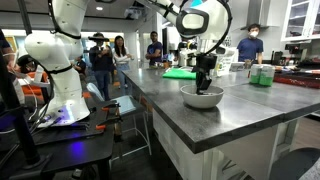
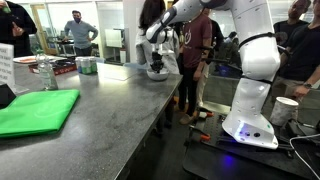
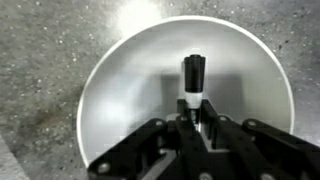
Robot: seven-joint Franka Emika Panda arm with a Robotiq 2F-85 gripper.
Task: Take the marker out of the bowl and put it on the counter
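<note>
Basically pincer (image 3: 197,122) hanging right over bowl (image 3: 110,90), looking clamped on marker (image 3: 193,80) at white end; marker's long axis running straight out from pincer, black cap pointing into bowl, tabletop (image 3: 40,40) lying all round.

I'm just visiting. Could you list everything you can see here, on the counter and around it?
counter: one, dark grey, long, white base
bowl: one, white, on the counter under the pincer
marker: one, black cap and white body, inside the bowl
flat sheet: one, bright green, on the counter
containers: count unclear, green, farther along the counter
people: several, standing in the background
arm: one, white, beside the counter
pincer: one, black, in the bowl astride the marker; gripping it
</note>
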